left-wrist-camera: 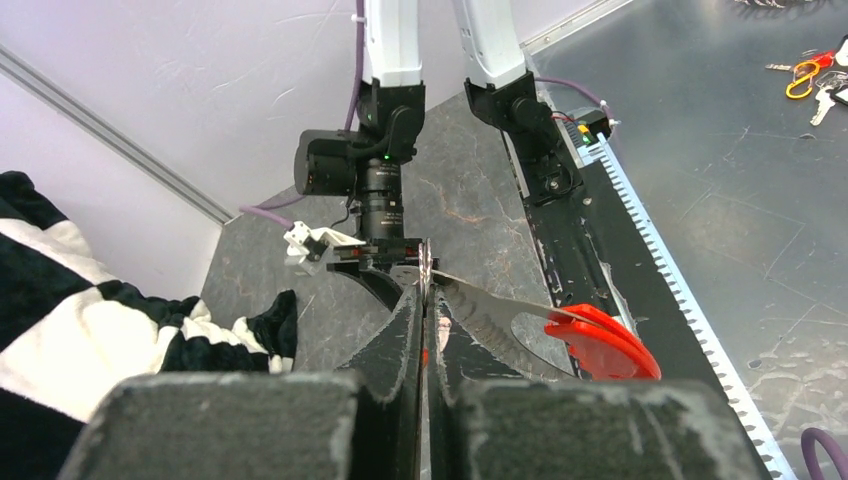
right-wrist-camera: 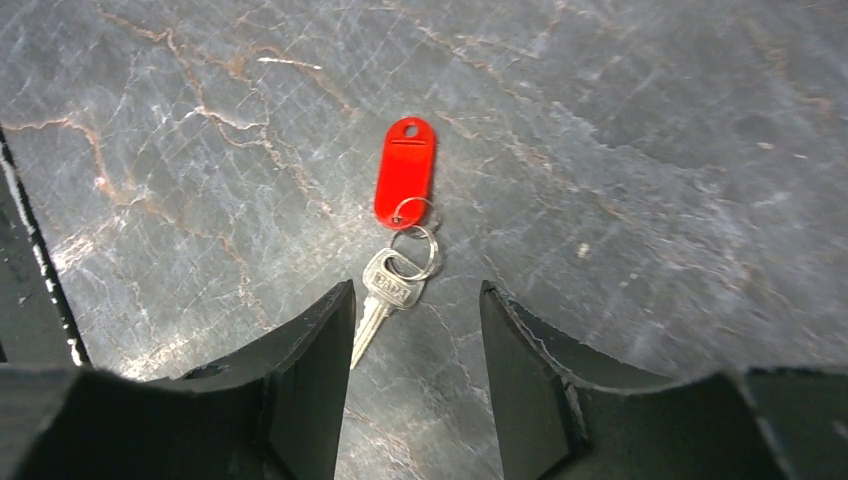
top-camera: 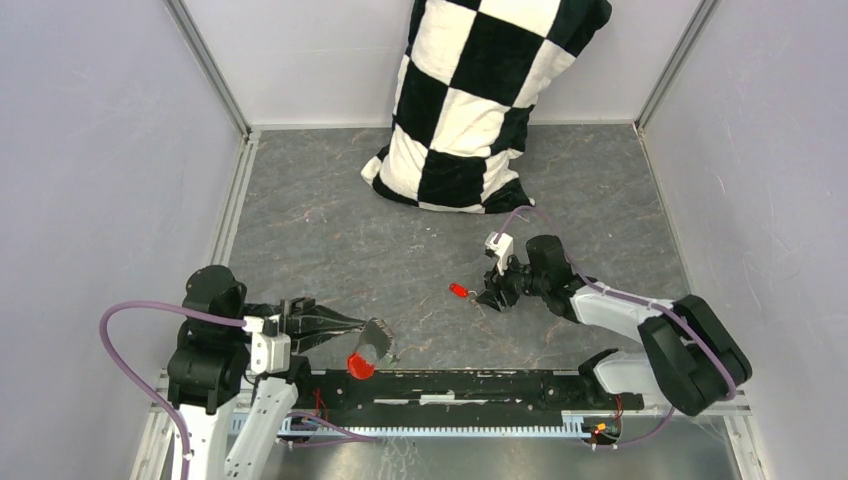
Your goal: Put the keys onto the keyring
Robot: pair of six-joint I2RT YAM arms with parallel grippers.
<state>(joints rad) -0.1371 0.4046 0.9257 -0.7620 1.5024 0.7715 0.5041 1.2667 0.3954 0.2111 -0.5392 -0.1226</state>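
Note:
My left gripper (top-camera: 358, 324) is shut on the keyring and holds it above the table's near edge. In the left wrist view the thin silver ring (left-wrist-camera: 426, 268) stands edge-on between the shut fingers, and the fob's grey blade (left-wrist-camera: 495, 318) and red end (left-wrist-camera: 603, 342) stick out to the right. The fob (top-camera: 372, 346) hangs at the fingertips. The red-headed key lies flat on the table: a red plastic tag (right-wrist-camera: 405, 172) joined by small rings to a silver key (right-wrist-camera: 388, 295). My right gripper (right-wrist-camera: 415, 290) is open just above it, fingers either side. The key's red tag (top-camera: 459, 290) lies left of the right gripper (top-camera: 492, 292). The green-headed key is out of view.
A black-and-white checkered pillow (top-camera: 470, 100) leans on the back wall. A black rail (top-camera: 470, 385) runs along the near table edge between the arm bases. Grey walls close in both sides. Loose keys with an orange clip (left-wrist-camera: 808, 75) lie beyond the rail, off the table.

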